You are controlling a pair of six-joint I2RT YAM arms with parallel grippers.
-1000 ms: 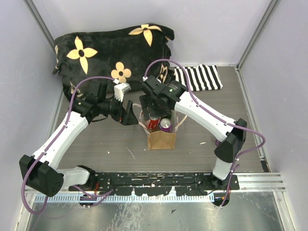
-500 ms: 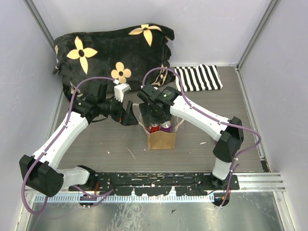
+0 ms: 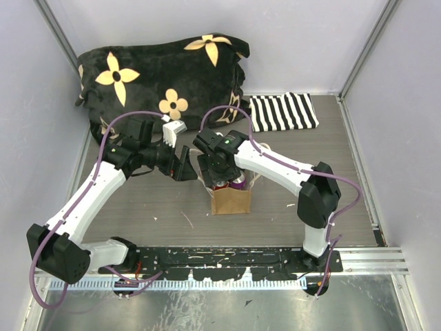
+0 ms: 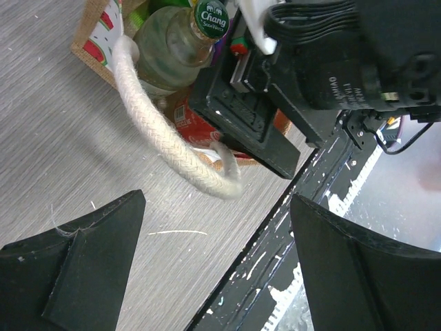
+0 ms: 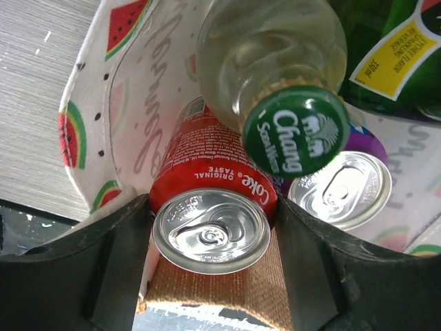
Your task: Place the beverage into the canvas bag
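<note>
red aluminium coke can (image 3: 220, 185) shows from above as a red scrap in the mouth of the small tan canvas bag (image 3: 231, 202). the bag stands mid-surface with the right arm (image 3: 275, 162) reaching down into it, and the left arm's fingers (image 3: 185, 165) hover just beside it.

from the left wrist, those fingers (image 4: 83, 269) are spread wide and empty. they face a cream rope handle (image 4: 162, 145) and a clear glass bottle with a green cap (image 4: 210, 18).

from the right wrist, the right arm's fingers (image 5: 114, 272) pinch the can (image 5: 210, 231) by its side wall just under the rim. it sits inside the watermelon-print lining (image 5: 103, 117), beside a purple can (image 5: 342, 189). the coke can likely handles stiff, fairly heavy if full, smooth and easily dented, so that side wall is the place to hold.
</note>
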